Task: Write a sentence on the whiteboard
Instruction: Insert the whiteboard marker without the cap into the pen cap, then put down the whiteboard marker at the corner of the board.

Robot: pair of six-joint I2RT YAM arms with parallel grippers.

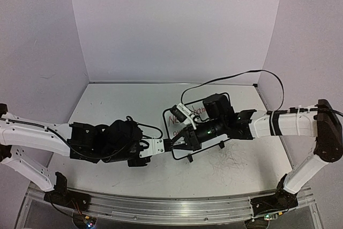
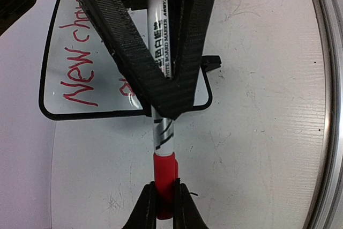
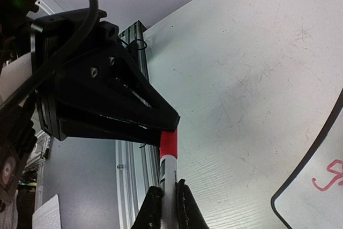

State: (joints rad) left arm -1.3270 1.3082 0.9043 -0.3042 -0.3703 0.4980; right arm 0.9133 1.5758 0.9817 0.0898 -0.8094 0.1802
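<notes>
The whiteboard point(image 1: 174, 120) lies flat at mid-table, with red handwriting on it that reads "New ch…" point(image 2: 75, 71) in the left wrist view. Just off its near-left edge, a white marker point(image 2: 162, 132) with a red cap point(image 2: 164, 170) hangs level between both arms. My left gripper point(image 2: 165, 189) is shut on the red cap. My right gripper point(image 3: 169, 186) is shut on the white barrel point(image 3: 167, 170), a little behind the cap point(image 3: 168, 142). The cap sits on the barrel. In the top view the two grippers meet tip to tip, left point(image 1: 166, 146) and right point(image 1: 180, 141).
An aluminium rail point(image 1: 161, 210) runs along the table's near edge. A black cable point(image 1: 241, 73) loops over the back right. Old pen scribbles point(image 1: 230, 162) mark the tabletop in front of the board. A small white and black piece of my right gripper sits over the board's far-left part.
</notes>
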